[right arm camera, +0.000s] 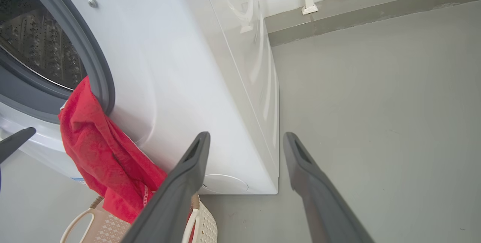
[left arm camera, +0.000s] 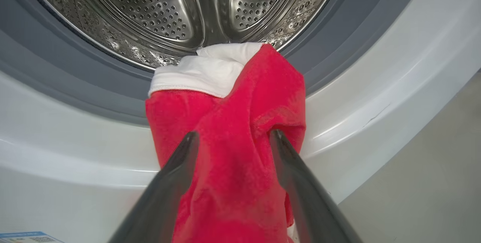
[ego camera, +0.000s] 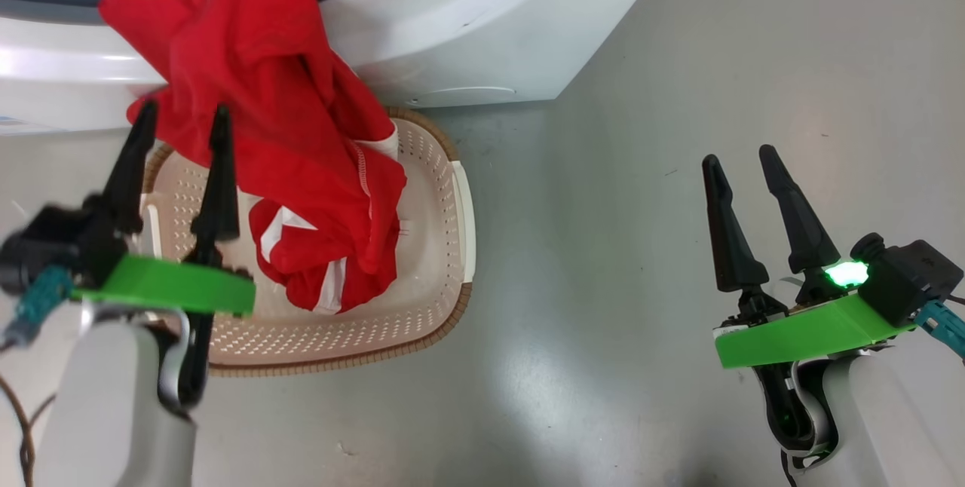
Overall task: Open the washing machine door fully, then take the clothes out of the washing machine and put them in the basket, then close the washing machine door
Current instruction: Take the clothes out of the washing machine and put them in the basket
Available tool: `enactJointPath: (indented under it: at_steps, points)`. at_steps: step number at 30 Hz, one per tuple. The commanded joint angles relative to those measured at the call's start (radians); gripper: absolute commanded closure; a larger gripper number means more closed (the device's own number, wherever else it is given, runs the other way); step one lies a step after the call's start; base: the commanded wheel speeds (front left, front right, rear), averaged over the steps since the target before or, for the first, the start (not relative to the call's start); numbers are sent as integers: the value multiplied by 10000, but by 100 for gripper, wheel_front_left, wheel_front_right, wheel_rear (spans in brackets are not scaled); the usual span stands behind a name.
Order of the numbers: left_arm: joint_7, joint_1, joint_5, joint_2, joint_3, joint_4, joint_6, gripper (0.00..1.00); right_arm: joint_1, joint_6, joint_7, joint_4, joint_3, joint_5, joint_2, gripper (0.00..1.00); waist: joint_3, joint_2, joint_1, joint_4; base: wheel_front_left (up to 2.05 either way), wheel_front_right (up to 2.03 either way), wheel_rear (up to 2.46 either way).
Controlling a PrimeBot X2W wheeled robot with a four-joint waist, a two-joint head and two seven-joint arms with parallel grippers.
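Clothes strung from gasket to basket; left jaws at the hanging span.

My left jaws stood apart, straddling the red fabric just below the gasket, with no pinch visible. The garment's long axis ran from the mouth of the washing machine down its white front: white-edged upper end lodged on the gasket, lower end heaped in the basket. It lay directly ahead of the left jaws, the nearer pair; my right jaws, likewise apart and empty, hung over the floor well to the right. Likely next need: closing the left jaws on that span and drawing it clear.
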Motion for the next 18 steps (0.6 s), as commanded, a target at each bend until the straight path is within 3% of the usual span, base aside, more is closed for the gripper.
enactJointPath:
  at_steps: [1, 18]
  points:
    - [-51, -353, -136, 431, 129, 117, -56, 0, 9, 63, -63, -244, 248, -110, -1, 0, 32, 0, 0, -46, 0, 0, 0]
    - [-51, -3157, -981, 1187, -1205, 3751, -56, 0, -51, 63, -63, -219, 431, 69, -1, 0, 63, 0, 0, -374, 0, 0, 0]
